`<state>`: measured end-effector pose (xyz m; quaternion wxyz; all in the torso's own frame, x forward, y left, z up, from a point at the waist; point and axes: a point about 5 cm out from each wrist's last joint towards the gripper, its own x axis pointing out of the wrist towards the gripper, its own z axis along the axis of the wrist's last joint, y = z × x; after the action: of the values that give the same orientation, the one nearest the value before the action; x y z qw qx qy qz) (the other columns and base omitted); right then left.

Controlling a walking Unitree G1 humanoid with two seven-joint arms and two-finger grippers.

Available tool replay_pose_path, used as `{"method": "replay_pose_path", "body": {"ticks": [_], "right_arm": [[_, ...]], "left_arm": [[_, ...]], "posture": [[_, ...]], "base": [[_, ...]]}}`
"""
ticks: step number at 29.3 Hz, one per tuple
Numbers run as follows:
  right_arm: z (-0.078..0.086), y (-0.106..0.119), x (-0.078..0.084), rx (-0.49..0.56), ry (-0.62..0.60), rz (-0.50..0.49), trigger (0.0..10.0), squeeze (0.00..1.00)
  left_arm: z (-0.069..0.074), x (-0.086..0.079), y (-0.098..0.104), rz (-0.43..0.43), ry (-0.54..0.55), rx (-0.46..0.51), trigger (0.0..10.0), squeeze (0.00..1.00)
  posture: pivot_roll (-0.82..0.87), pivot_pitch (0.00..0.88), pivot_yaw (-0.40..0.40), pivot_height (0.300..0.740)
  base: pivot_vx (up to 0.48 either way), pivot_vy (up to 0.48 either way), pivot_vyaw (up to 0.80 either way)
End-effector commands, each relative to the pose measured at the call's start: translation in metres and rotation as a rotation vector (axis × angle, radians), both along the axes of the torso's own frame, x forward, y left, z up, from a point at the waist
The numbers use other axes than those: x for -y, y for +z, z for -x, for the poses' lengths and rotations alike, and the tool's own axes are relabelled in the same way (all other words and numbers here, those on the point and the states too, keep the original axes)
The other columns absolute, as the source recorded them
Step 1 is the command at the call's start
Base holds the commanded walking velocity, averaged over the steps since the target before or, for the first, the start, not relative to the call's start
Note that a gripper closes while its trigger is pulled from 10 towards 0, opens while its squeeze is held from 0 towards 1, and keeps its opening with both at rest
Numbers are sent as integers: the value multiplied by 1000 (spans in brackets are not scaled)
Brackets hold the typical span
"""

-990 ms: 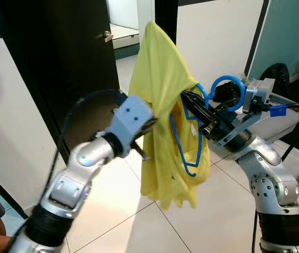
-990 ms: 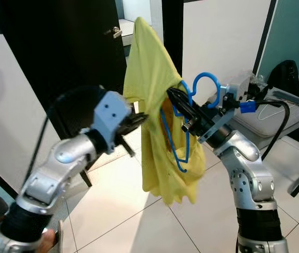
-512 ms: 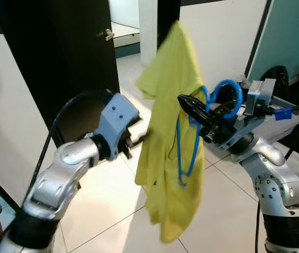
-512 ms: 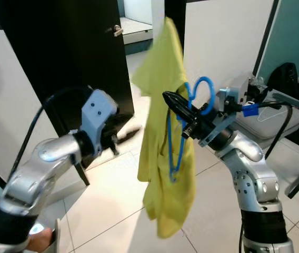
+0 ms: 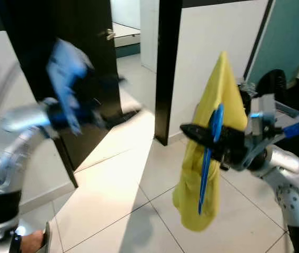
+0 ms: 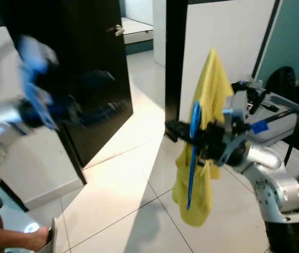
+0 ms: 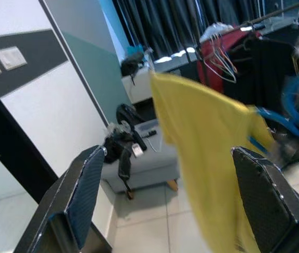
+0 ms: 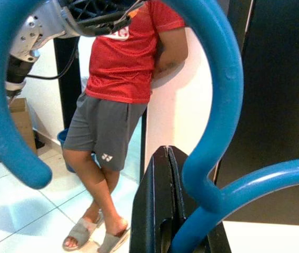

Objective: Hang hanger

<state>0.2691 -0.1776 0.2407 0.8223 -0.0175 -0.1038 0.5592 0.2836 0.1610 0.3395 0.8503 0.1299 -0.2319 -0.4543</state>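
Blur at upper left of the head view is my left gripper [image 5: 68,87], fingers spread apart, holding nothing. Centre right, my right gripper [image 5: 191,129] is clamped on the blue hanger [image 5: 207,158], long axis vertical, yellow shirt [image 5: 223,89] draped over it. Below it, white tile floor [image 5: 118,200]; behind, a dark door [image 5: 65,31]. Clothes rack [image 7: 255,21] seems the target.

The left end effector [image 5: 68,100] is a blue-grey smear of motion blur in the head views, its fingers unreadable. The yellow shirt [image 5: 212,158] covers only part of the blue hanger [image 5: 208,158]. The person [image 8: 120,79] in red is cut off above the chest.
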Motion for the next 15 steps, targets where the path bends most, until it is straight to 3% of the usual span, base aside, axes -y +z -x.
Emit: {"method": "replay_pose_path", "body": {"ticks": [1, 6, 9, 11, 15], "right_arm": [[9, -2, -6, 4, 83, 63, 10000, 0], [20, -17, -3, -73, 166, 145, 10000, 0], [30, -19, 1, -122, 251, 167, 10000, 0], [30, -19, 1, -122, 251, 167, 10000, 0], [38, -14, 4, -152, 337, 169, 10000, 0]], "left_arm": [[-4, -5, 4, -3, 17, 12, 10000, 1000], [-8, -1, 8, -8, -5, 32, 10000, 1000], [-2, 11, 2, -46, -121, 12, 10000, 1000], [-2, 11, 2, -46, -121, 12, 10000, 1000], [3, 21, -2, -106, -224, 18, 10000, 1000]], "posture": [[-58, 0, -4, 740], [-69, 0, 2, 740], [-69, 0, 2, 740], [-69, 0, 2, 740], [-74, 0, 3, 740]], "base": [[0, 0, 0], [0, 0, 0], [0, 0, 0], [0, 0, 0], [0, 0, 0]]}}
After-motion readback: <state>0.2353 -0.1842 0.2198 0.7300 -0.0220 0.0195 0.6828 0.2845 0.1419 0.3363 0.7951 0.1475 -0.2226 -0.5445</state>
